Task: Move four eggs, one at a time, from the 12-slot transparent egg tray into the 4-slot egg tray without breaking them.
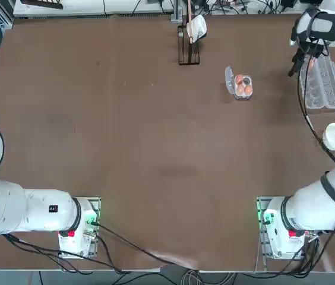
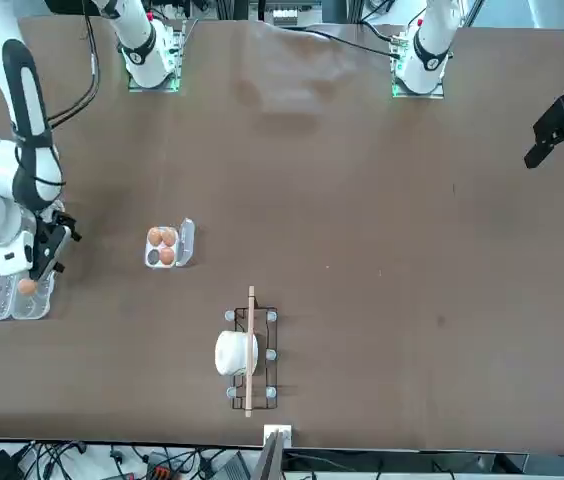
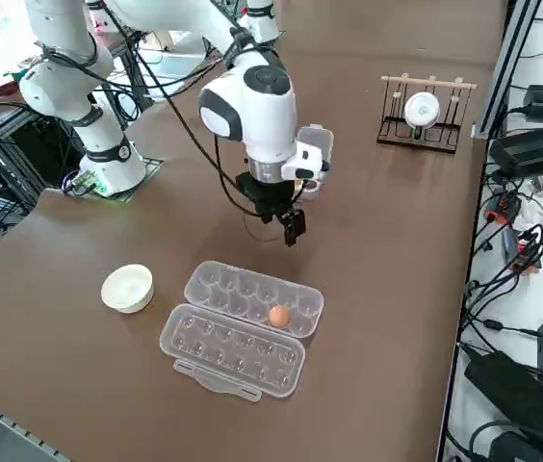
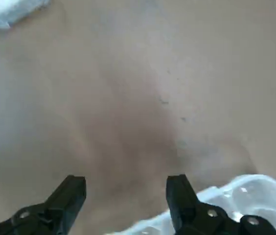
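- a brown table (image 1: 126, 148) is seen carrying everything.
- the 12-slot transparent egg tray (image 3: 243, 327) is laid open near the table's right edge, with one egg (image 3: 277, 316) seated in a cup.
- the 4-slot egg tray (image 1: 242, 84) is set well apart from it, with three eggs (image 1: 243, 85) held in its cups.
- a white bowl (image 3: 127, 287) is placed just beside the long tray.
- a dark wire rack (image 2: 250, 358) holding a white cup is stood at the far edge.

Four eggs: three in 4-slot egg tray (image 1: 242, 84), one (image 3: 277, 316) in 12-slot transparent egg tray (image 3: 243, 325); one bowl (image 3: 127, 288).
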